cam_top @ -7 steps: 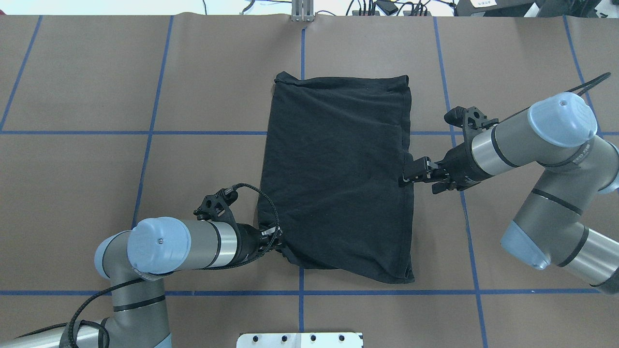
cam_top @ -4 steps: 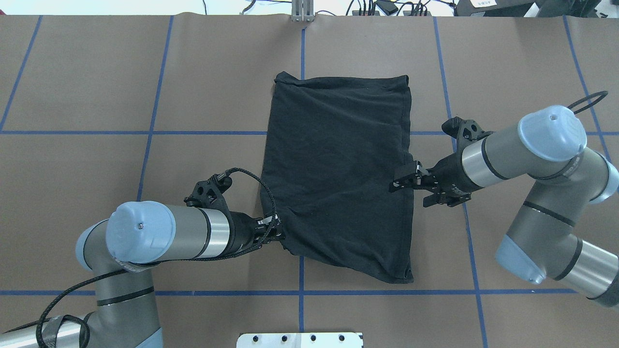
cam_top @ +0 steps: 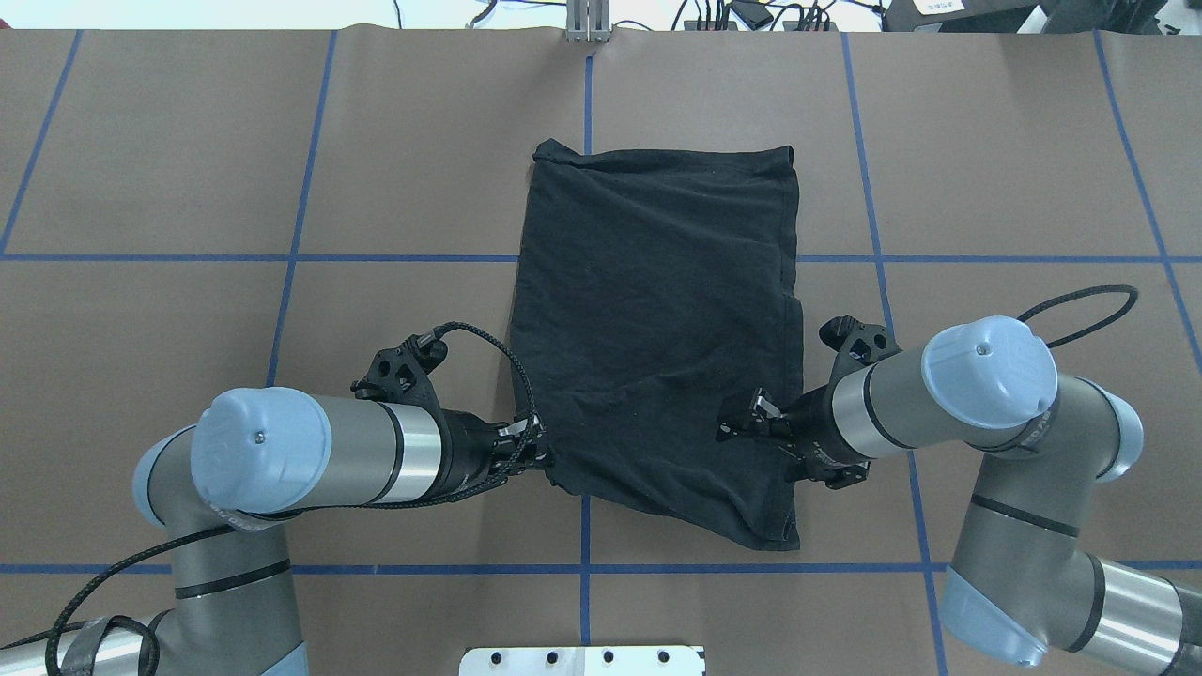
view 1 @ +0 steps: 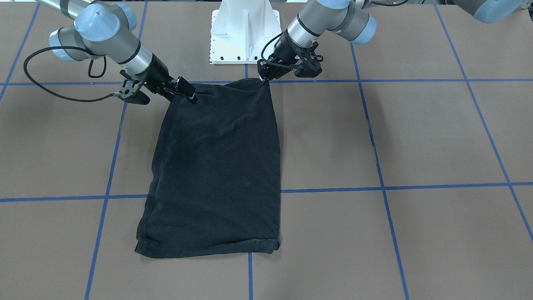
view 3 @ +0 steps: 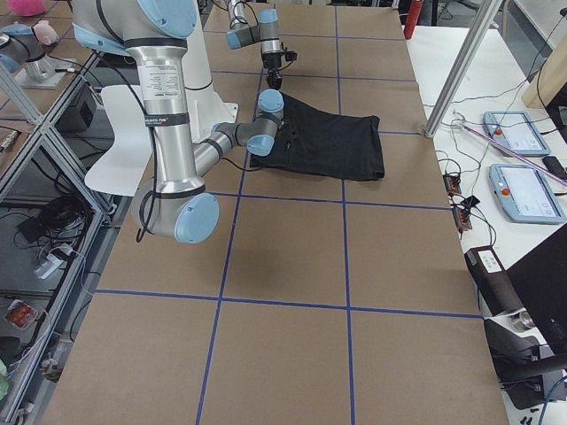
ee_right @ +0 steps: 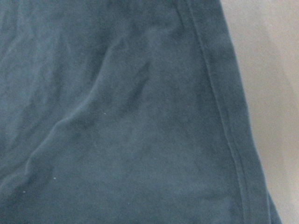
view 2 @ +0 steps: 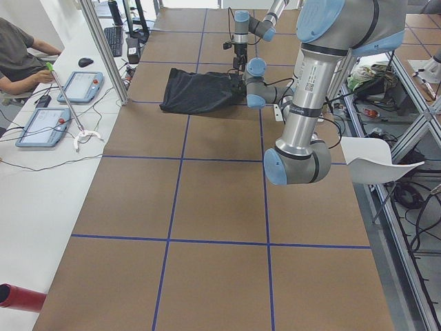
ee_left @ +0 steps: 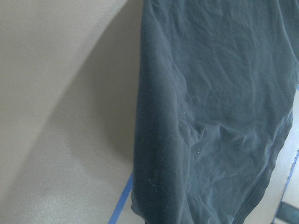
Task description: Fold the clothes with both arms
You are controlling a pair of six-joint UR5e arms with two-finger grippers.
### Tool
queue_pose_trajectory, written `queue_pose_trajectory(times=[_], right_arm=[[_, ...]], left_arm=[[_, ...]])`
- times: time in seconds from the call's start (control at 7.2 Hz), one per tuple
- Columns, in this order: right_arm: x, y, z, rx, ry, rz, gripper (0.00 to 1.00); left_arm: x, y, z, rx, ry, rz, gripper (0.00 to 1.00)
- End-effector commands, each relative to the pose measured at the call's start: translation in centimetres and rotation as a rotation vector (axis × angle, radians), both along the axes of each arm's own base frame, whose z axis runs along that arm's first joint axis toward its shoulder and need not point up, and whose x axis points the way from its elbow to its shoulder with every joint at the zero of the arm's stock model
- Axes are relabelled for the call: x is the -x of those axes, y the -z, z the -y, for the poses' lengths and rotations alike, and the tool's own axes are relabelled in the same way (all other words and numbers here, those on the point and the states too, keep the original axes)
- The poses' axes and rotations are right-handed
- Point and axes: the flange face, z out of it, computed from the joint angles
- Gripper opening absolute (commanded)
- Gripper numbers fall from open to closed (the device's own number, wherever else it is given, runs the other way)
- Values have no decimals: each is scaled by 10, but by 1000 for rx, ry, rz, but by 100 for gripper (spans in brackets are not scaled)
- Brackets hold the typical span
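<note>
The black T-shirt [cam_top: 657, 310] lies folded into a tall rectangle in the middle of the table [cam_top: 188, 188], also seen in the front view [view 1: 216, 166]. My left gripper [cam_top: 545, 457] is shut on its near-left corner, which hangs a little above the table; the left wrist view shows that cloth [ee_left: 210, 116] lifted over its shadow. My right gripper [cam_top: 737, 422] hovers over the shirt's near-right part, just inside the hem, fingers spread and holding nothing. In the front view the left gripper [view 1: 263, 80] and right gripper [view 1: 188, 92] sit at the shirt's two robot-side corners. No print shows.
The white pedestal base [view 1: 245, 29] stands just behind the shirt on the robot's side. Blue tape lines [cam_top: 300, 258] cross the brown table. A seated person [view 2: 17, 55] and tablets [view 2: 41, 127] are at a side desk beyond the table's far edge.
The right arm has swung toward the robot along the shirt's right edge and now hangs over its near-right part. The left gripper stayed on its corner, shifting slightly.
</note>
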Motion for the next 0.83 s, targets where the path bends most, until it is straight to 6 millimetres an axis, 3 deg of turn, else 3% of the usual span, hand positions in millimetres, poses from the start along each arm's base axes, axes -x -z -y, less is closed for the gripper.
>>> queue_pose_trajectory(times=[0.0,0.14,0.42,0.69], right_arm=[[2,29,-14,75,21,-134,100],[16,31,-22,77,38,-159,100],[29,14,-21,86,45,-193,100],[31,6,-21,76,41,-212,100]], left_arm=[[-6,-6,-2,7,-4,13,0],[-5,-5,-3,7,-6,10,0],[-7,-5,-4,7,-9,10,0],[-7,-3,-4,6,-9,7,0]])
